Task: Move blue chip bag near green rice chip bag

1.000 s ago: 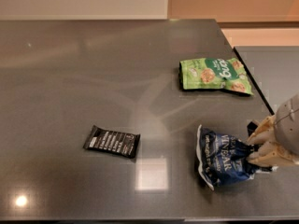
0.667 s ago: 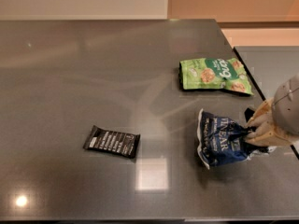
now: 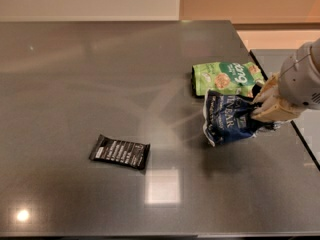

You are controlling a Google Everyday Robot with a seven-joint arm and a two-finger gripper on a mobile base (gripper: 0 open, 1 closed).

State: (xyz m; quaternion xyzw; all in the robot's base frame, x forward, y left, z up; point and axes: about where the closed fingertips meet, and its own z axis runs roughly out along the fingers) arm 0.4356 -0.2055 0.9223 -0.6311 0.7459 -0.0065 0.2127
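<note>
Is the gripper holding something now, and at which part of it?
Yes. The gripper, at the table's right side, holds the blue chip bag by its crumpled right end.

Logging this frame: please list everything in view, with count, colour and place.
table: one, glossy dark grey, fills most of the view
green rice chip bag: one, bright green, flat on the table's far right part
blue chip bag: one, navy, crumpled, just nearer than the green bag, held at its right edge
black wrapper bar: one, black, flat, left of centre, apart from both bags
gripper: one, beige jaws on a white arm, at the right edge, jaws closed on the blue chip bag
</note>
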